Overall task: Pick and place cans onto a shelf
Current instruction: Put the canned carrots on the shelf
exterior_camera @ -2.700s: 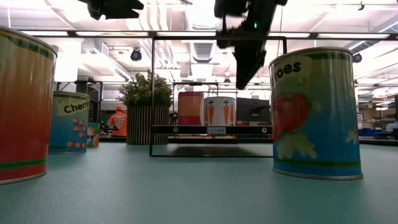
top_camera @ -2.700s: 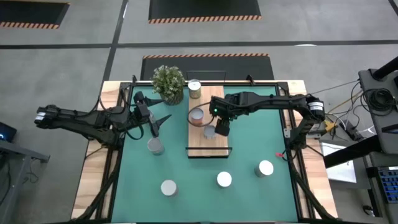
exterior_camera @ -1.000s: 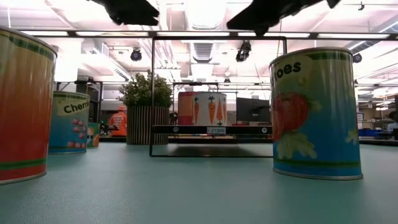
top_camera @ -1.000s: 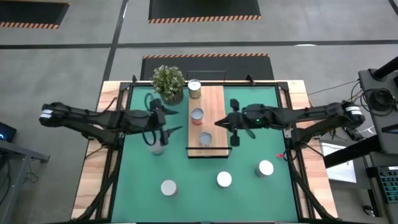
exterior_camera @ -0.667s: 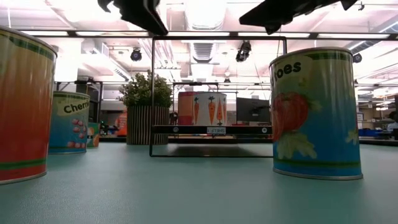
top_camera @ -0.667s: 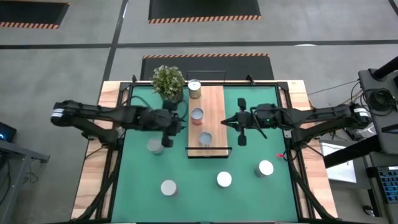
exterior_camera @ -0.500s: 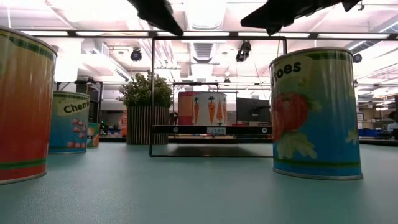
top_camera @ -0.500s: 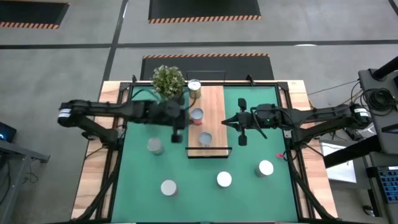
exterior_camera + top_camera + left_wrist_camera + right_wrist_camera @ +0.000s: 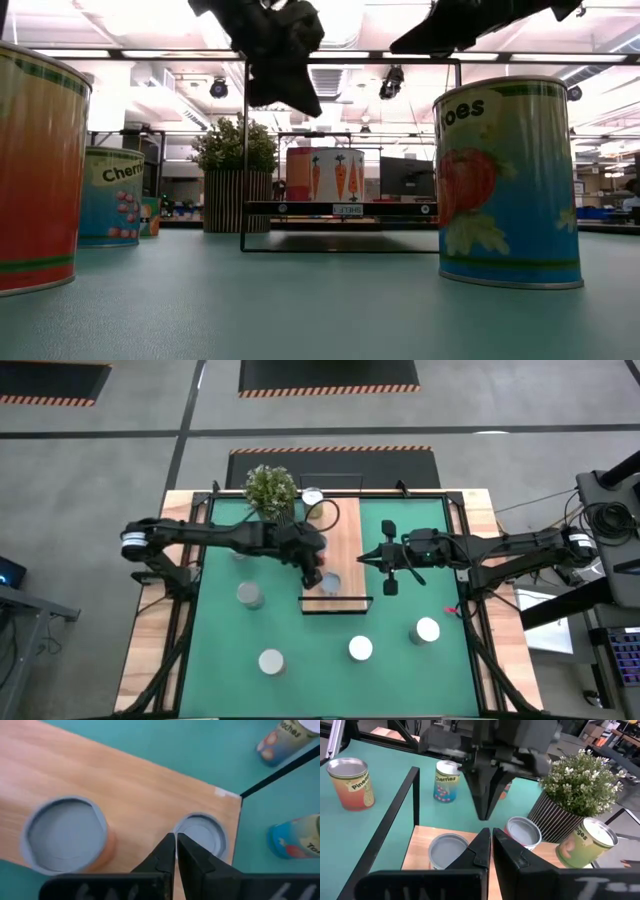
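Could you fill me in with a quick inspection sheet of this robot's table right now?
Surface: green mat on a wooden table.
Job's things: long light-brown wooden shelf holding three metal cans; five silvery-topped cans on the mat.
Clutter: potted green plant.
Grippers: left gripper shut, over the shelf; right gripper shut, right of the shelf.
Cables: bundle on a cart at right.
Surroundings: grey floor, striped floor markings.

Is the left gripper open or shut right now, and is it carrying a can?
Shut and empty. The left gripper has its fingertips pressed together with nothing between them, over the shelf between two upright cans.
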You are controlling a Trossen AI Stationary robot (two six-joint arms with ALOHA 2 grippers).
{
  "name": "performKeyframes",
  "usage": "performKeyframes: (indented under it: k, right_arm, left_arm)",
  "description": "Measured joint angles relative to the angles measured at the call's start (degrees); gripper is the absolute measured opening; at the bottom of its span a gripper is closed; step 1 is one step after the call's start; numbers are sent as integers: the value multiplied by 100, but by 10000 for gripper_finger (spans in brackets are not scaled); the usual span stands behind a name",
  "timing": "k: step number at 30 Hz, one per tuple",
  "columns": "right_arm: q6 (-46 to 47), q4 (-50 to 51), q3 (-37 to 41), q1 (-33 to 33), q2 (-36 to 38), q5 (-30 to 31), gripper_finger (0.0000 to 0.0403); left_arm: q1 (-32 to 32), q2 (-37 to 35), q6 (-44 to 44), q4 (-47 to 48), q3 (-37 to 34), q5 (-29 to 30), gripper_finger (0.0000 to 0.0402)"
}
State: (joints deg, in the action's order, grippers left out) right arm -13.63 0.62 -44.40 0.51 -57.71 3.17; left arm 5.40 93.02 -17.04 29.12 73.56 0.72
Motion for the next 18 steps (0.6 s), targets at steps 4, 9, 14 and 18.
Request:
performKeyframes:
  k: [4,9,14,18]
  right_arm:
    - [7,11,0,0,-3,1,9]
    - [7,12,0,0,-4,3,9]
    - [9,15,0,0,-6,3,9]
    - [9,17,0,0,-7,3,9]
  left_arm:
    - [4,169,-161,32,-13,-326,0]
    - [-52,311,-205,65,-25,-342,0]
    - [-48,325,-151,-224,-160,-336,0]
    - [-65,325,-151,-537,-357,-340,0]
